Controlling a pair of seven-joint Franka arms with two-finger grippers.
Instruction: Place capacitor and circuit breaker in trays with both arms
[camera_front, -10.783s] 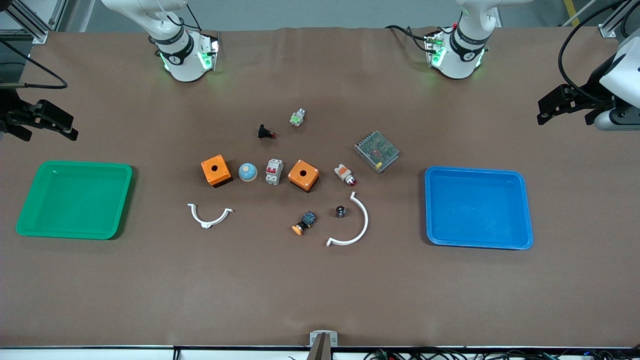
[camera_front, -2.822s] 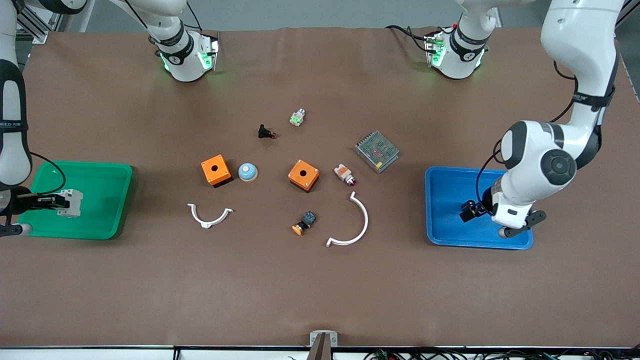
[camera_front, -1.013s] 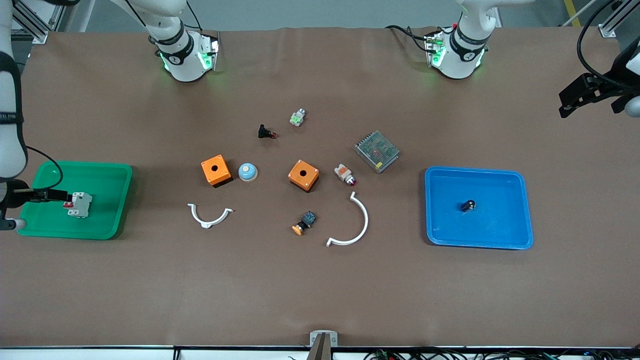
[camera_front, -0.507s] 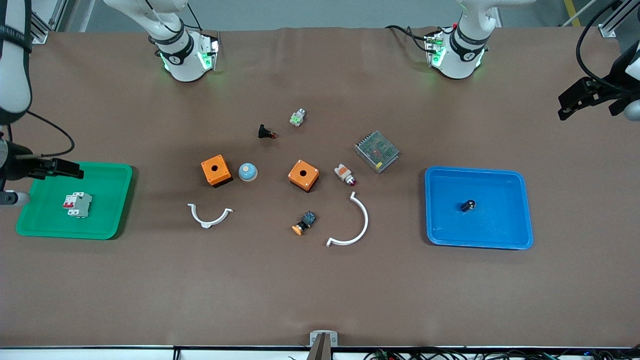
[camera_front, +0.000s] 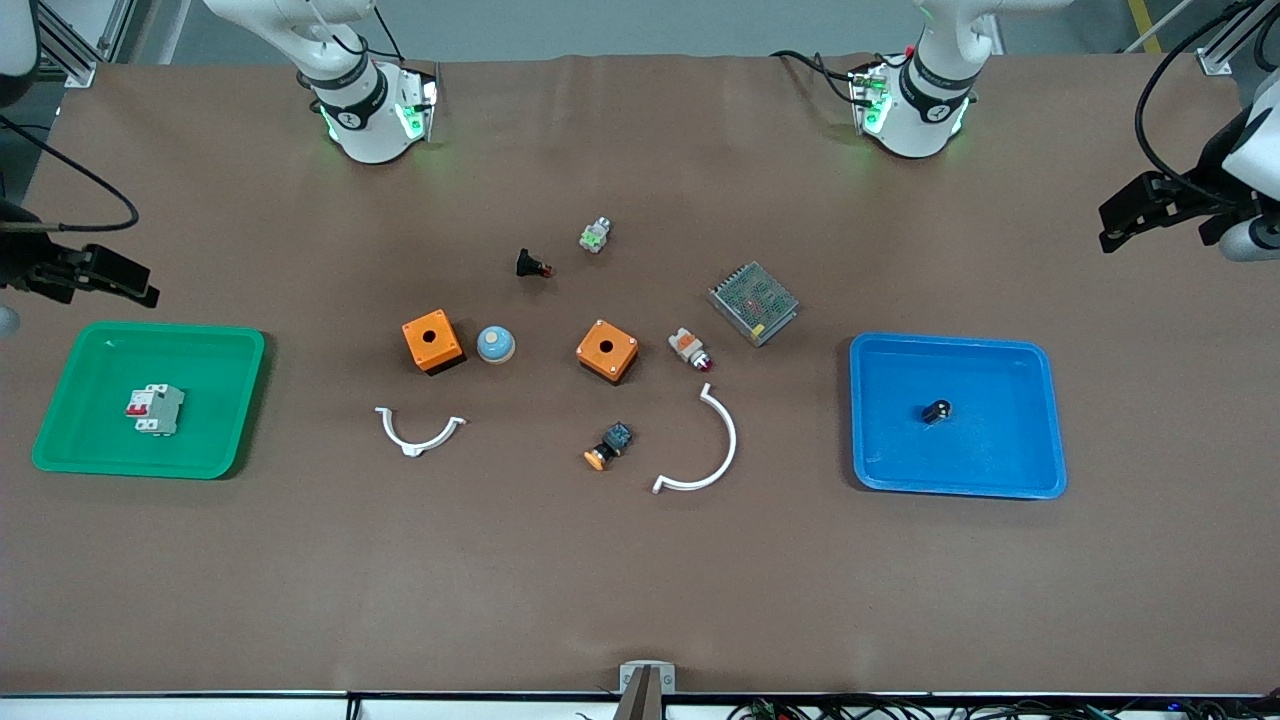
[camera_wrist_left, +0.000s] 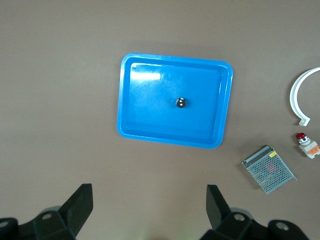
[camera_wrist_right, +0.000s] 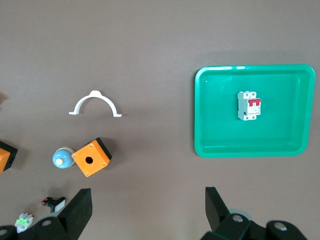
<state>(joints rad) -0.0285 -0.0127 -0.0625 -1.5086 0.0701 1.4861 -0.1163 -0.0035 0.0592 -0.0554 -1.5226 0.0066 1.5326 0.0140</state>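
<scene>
Left gripper (camera_front: 1118, 212), fingers spread apart and empty, hangs over bare table at the left arm's end, farther from the front camera than the blue tray (camera_front: 1040, 420); its wrist view looks straight down on that tray, which suggests a raised, withdrawn pose. Right gripper (camera_front: 135, 283), fingers likewise parted and holding nothing, hangs over the table at the right arm's end, beside the rim of the green tray (camera_front: 240, 400) that lies farther from the front camera.

Capacitor (camera_front: 936, 410): a small black cylinder with a pale end, lying in the blue tray near its middle, apart from every wall. It appears tipped onto its side, as a short round part tends to settle once released. Circuit breaker (camera_front: 154, 409): a white-grey block with red toggles, lying flat near the middle of the green tray, toggles facing up, clear of the rim.

Each part rests in the tray at its own arm's end, so both placements appear complete.

Unsorted parts stay between the trays: two orange boxes (camera_front: 432, 340) (camera_front: 607, 350), a blue dome (camera_front: 495, 344) between them, a metal mesh-covered unit (camera_front: 753, 302), a white-orange part with a red tip (camera_front: 689, 349), an orange-capped push button (camera_front: 608, 446), and two white curved clips (camera_front: 419, 431) (camera_front: 705, 451).
</scene>
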